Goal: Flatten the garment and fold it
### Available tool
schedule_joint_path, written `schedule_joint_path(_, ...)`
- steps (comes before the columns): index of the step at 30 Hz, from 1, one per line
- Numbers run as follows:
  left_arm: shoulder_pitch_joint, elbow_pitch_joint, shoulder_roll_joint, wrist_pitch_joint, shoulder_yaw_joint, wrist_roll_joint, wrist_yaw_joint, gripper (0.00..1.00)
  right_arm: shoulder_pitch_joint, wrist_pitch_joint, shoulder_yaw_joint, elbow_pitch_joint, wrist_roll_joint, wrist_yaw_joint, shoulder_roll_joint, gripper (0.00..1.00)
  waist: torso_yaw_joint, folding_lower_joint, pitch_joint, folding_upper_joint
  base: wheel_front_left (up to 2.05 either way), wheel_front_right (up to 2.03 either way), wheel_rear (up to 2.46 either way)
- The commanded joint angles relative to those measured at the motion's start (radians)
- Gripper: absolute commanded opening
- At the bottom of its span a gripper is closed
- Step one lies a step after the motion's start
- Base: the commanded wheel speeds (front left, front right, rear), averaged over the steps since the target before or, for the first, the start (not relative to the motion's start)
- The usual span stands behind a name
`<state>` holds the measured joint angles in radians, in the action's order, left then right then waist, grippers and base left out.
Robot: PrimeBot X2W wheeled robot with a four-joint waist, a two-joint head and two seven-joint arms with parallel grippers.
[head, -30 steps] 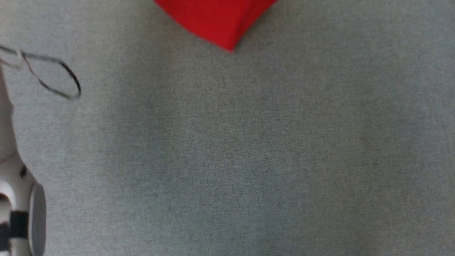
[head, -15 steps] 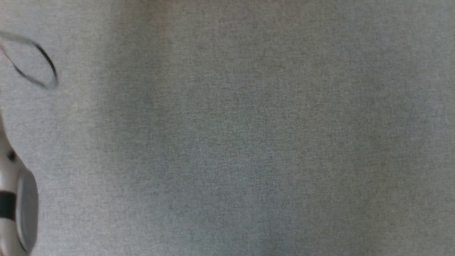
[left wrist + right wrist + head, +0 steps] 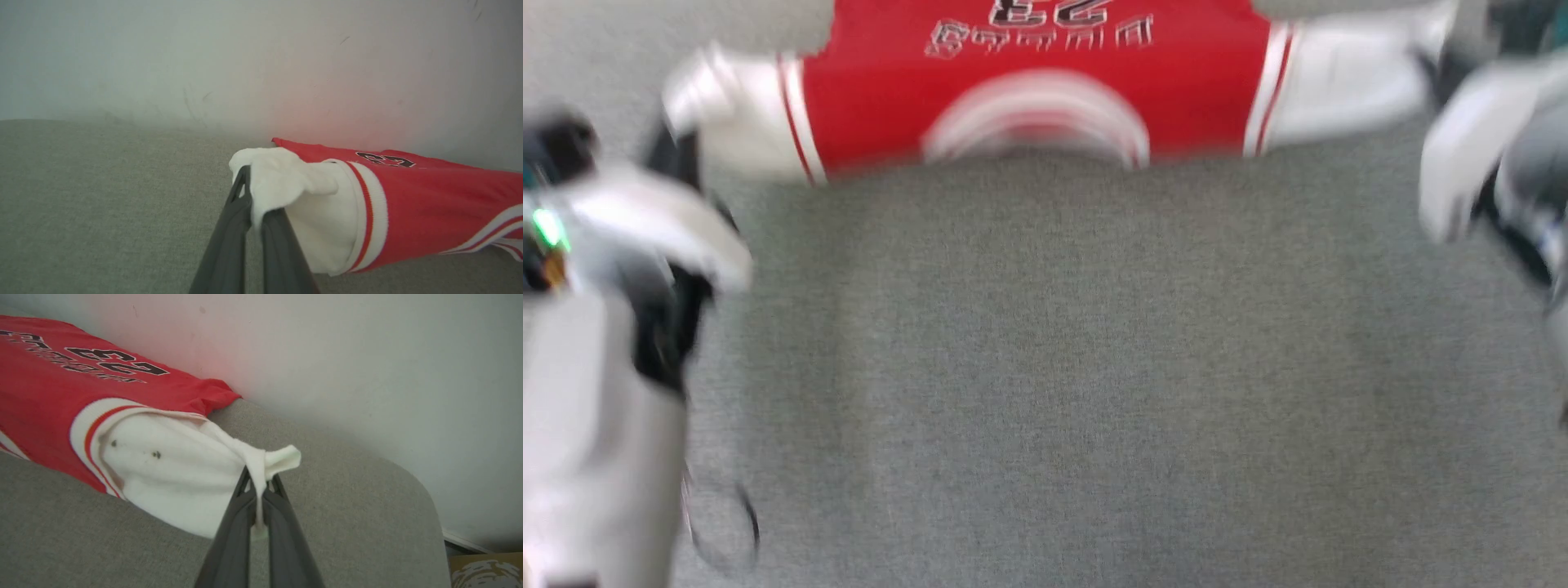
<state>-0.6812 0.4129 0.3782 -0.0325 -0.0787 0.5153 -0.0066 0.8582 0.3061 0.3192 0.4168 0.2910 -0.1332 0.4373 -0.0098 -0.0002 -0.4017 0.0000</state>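
clamped shut with the left gripper (image 3: 254, 204) on one white sleeve tip and with the right gripper (image 3: 260, 484) on the other, each by only a thin pinch of cloth. spread between them at 12 o'clock in the head view, the garment (image 3: 874, 106), sleeves out toward 10 and 2, far edge up by the wall (image 3: 261, 61) across the grey table (image 3: 1045, 367). likely to slip from so small a bite if pulled harder; could also bunch at the wall or land skewed if lowered unevenly.
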Motion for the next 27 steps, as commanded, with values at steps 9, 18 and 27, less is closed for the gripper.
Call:
schedule_joint_path(9, 0.49, -0.238, -0.09, -0.082, 0.055, 0.142, 0.076, 0.0, -0.511, 0.105, -0.216, -0.229, 0.056, 0.002, -0.072, 0.0, 0.021, 0.0002, 0.195, 0.0, 0.0, 0.0, 0.0)
schedule_joint_path(18, 0.812, -0.404, -0.16, -0.13, 0.073, 0.201, 0.163, 0.0, -0.871, 0.281, -0.419, -0.465, -0.046, 0.002, -0.255, 0.0, 0.024, 0.0002, 0.274, 0.0, 0.0, 0.0, 0.0)
schedule_joint_path(27, 0.988, -0.435, -0.162, -0.214, 0.068, 0.238, 0.197, 0.0, -1.03, 0.403, -0.494, -0.507, -0.101, 0.002, -0.367, 0.0, 0.021, 0.0002, 0.29, 0.0, 0.0, 0.0, 0.0)
